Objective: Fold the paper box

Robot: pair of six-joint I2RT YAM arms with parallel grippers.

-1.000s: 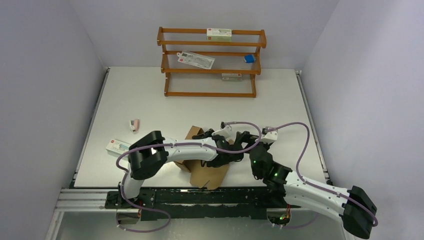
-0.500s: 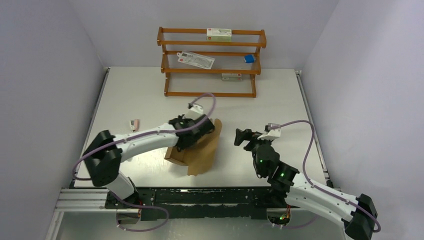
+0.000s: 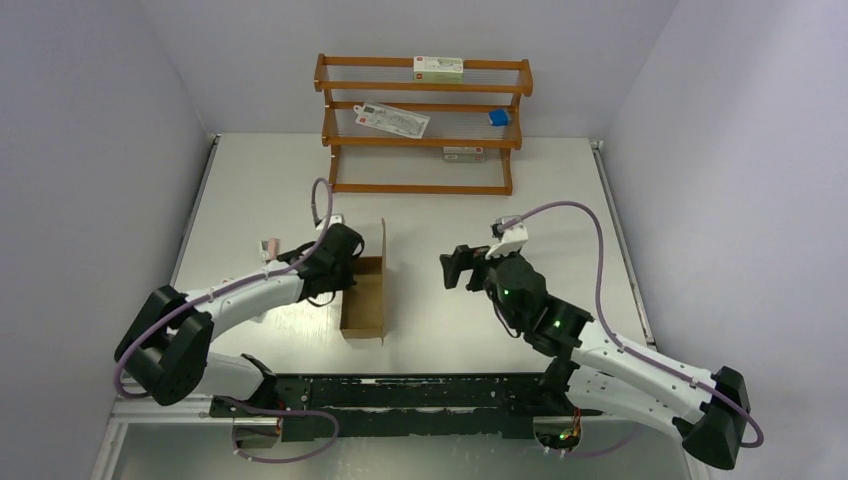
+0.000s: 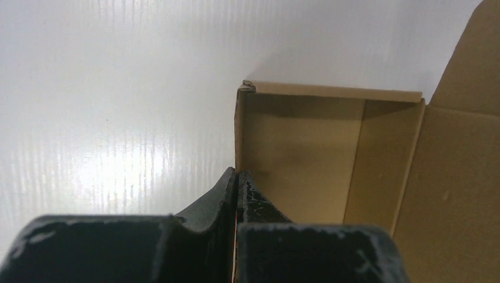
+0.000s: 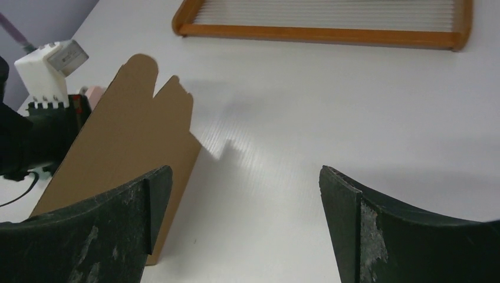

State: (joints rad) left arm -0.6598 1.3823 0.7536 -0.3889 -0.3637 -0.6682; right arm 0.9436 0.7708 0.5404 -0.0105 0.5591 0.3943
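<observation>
One paper box [image 3: 362, 300]: brown and half formed, a shallow tray on the table [image 3: 270, 190], on the near side of the wooden rack [image 3: 425, 130], off its left end. The lid flap stands upright along the edge that faces the right arm.
Left gripper [image 4: 236, 177]: fingers pressed together on the tray's outer side wall, pinching the thin cardboard.
Right gripper [image 3: 455, 268]: jaws spread wide and holding nothing. It is near the rack's right half, apart from the box and facing the back of the lid.
Step in hand: by the look of it, bringing the lid down over the tray.
Risk, slip: only one wall is held, so a push on the lid could swing the light box round the pinch or slide it across the smooth table.
Risk, damage: a hard or off-centre push could buckle the lid or crease the pinched wall.
Risk, misfit: the lid's tabs could land outside the tray walls.
</observation>
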